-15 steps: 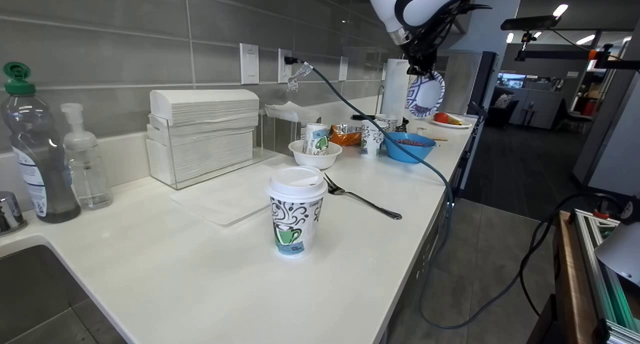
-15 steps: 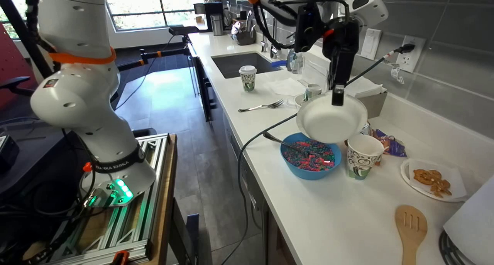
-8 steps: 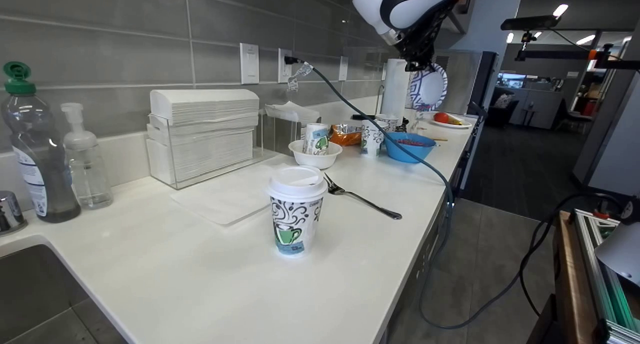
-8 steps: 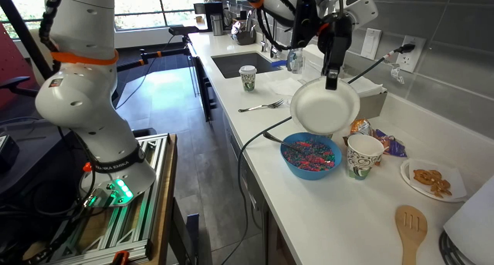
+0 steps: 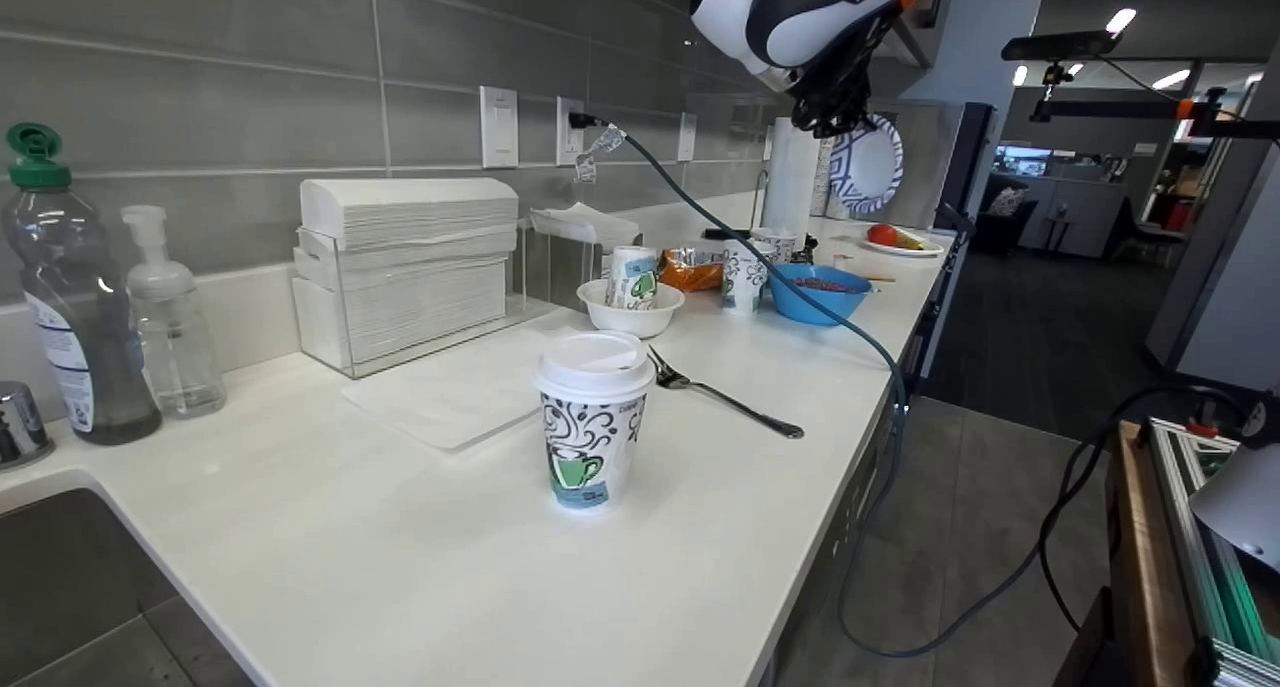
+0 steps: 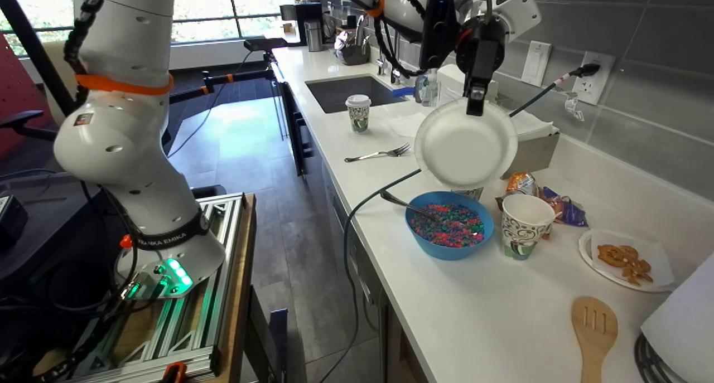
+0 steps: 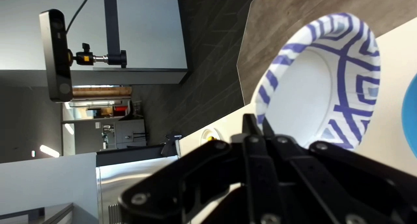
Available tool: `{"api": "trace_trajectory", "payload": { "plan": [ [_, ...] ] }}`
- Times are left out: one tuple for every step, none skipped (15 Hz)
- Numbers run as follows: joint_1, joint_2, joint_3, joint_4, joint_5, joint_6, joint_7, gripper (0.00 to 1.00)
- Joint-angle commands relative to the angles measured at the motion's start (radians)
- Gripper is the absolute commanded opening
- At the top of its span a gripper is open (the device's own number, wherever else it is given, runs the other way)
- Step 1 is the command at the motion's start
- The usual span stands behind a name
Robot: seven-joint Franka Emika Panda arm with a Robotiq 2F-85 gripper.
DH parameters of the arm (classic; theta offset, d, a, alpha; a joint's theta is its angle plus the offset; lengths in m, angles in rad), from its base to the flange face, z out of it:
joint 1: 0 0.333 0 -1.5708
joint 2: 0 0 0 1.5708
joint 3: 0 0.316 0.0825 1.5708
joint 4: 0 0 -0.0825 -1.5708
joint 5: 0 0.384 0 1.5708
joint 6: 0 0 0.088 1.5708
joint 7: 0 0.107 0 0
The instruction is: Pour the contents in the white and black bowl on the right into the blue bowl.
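White patterned bowl (image 7: pixel 317 83), tipped steeply on edge, is hanging in mid-air from my gripper (image 7: pixel 258 123), higher than the blue bowl (image 6: pixel 446 253). My two fingers are pinching its upper rim, standing close together with only the thin wall between them. I am seeing no grains on its printed inside, so I am judging the pour done or nearly so.

Lower down, the blue bowl is resting on the white counter (image 6: pixel 491 327), holding pink, blue and green grains (image 6: pixel 452 227), a metal utensil (image 6: pixel 403 203) leaning on its rim.

To finish cleanly, I am thinking of lining up the lower lip over the middle of the blue bowl, then giving one small shake for anything clinging. I am counting on a firm pinch, as the thin rim is likely to flex or swivel. The utensil and the paper cup (image 6: pixel 524 227) standing just beside the blue bowl are calling for a narrow path.

My wrist view is showing the printed inside but only a slice of the blue bowl, leaving me unable to tell whether the lip is lined up. In an exterior view, the plain white underside (image 6: pixel 466 143) is facing the camera, hiding the print. In an exterior view, the printed face (image 5: pixel 867 167) is showing, just a thin strip of grains is peeking over the blue wall, and a small white bowl (image 5: pixel 635 319) holding another cup (image 5: pixel 632 277) is standing in plain sight.
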Motion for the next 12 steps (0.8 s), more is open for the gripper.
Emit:
{"api": "trace_trajectory", "payload": {
  "plan": [
    [0.018, 0.044, 0.004, 0.044, -0.052, -0.091, 0.023, 0.00],
    [0.024, 0.050, 0.008, 0.048, -0.066, -0.104, 0.026, 0.00],
    [0.029, 0.055, 0.011, 0.049, -0.085, -0.114, 0.027, 0.00],
    [0.037, 0.065, 0.011, 0.056, -0.106, -0.134, 0.041, 0.00],
    [0.043, 0.072, 0.014, 0.061, -0.128, -0.144, 0.047, 0.00],
    [0.048, 0.082, 0.016, 0.069, -0.151, -0.155, 0.054, 0.00],
    [0.053, 0.089, 0.019, 0.074, -0.172, -0.159, 0.056, 0.00],
    [0.054, 0.098, 0.022, 0.082, -0.187, -0.162, 0.056, 0.00],
    [0.054, 0.104, 0.026, 0.084, -0.198, -0.159, 0.056, 0.00],
    [0.048, 0.101, 0.033, 0.081, -0.196, -0.138, 0.049, 0.00],
    [0.039, 0.094, 0.040, 0.077, -0.185, -0.120, 0.042, 0.00],
    [0.019, 0.072, 0.050, 0.059, -0.151, -0.077, 0.043, 0.00]
  ]
}}
